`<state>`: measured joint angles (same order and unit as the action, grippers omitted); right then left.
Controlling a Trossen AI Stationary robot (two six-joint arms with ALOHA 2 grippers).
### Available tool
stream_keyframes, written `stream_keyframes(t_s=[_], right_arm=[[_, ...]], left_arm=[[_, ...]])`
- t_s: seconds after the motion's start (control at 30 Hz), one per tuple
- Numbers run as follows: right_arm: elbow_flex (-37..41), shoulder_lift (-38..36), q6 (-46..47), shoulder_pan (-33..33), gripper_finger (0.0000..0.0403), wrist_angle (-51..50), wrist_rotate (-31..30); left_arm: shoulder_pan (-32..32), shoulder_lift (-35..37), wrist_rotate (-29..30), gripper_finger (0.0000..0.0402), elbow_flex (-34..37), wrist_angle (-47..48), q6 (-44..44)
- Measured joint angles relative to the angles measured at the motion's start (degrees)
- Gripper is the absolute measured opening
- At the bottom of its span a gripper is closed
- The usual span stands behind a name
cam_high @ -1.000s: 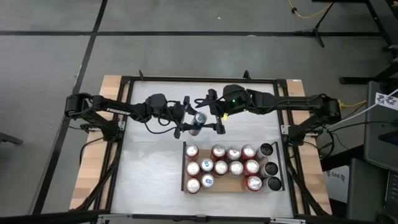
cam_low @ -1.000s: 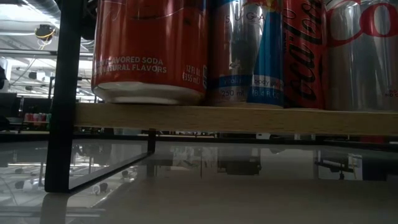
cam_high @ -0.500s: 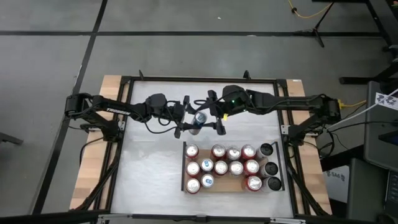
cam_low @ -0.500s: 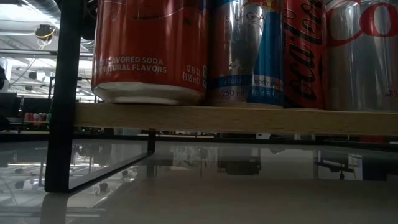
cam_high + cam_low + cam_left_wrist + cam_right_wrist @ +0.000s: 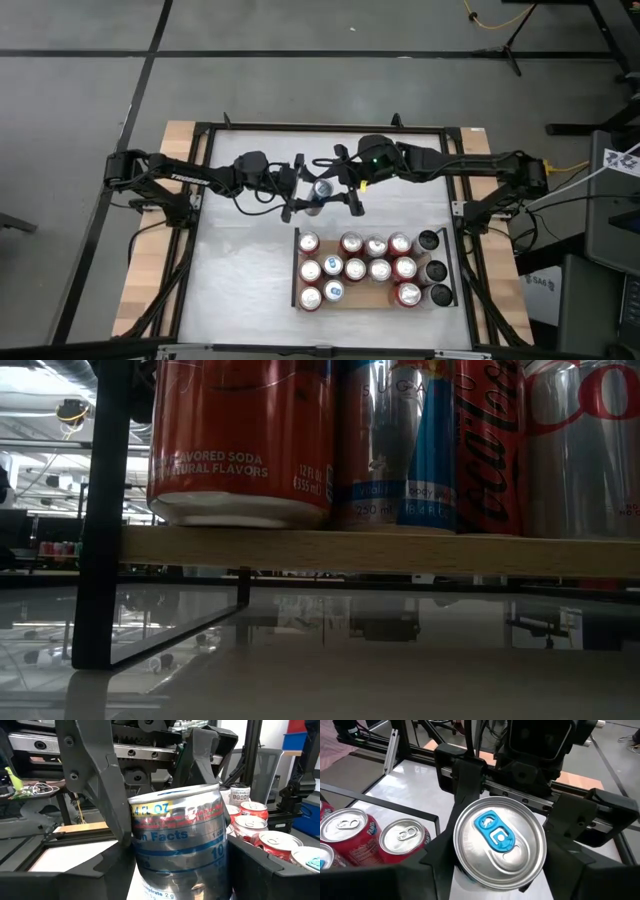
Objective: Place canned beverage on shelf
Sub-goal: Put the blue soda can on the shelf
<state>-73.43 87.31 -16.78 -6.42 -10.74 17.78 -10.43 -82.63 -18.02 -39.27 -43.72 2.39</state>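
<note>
The silver can (image 5: 320,191) is clasped by both the left tool (image 5: 298,190) and the right tool (image 5: 346,187), whose fingers have just narrowed; a handover above the table (image 5: 240,270), beyond the shelf (image 5: 375,296), is judged underway.

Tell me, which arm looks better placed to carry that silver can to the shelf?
Probably the right: both hands bracket the silver can, but the right hand has just closed on it, while the left hand is starting to open.
</note>
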Motion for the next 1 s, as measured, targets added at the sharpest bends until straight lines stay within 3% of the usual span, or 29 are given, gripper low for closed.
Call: stream_keyframes(t_s=[0.27,0.67,1.0], right_arm=[[0.00,0.00,-0.17,0.00,0.0224,0.24,-0.57],[0.05,-0.93,-0.26,-0.07,0.0224,-1.18,-2.21],[-4.32,-1.01,-0.20,-0.09,0.0224,-13.17,-4.22]], left_arm=[[-0.02,0.04,2.07,0.0290,-0.02,-0.17,-0.50],[-0.05,0.09,3.77,0.0294,-0.12,3.74,-0.35],[-0.05,0.07,4.15,0.0295,-0.11,4.82,-0.33]])
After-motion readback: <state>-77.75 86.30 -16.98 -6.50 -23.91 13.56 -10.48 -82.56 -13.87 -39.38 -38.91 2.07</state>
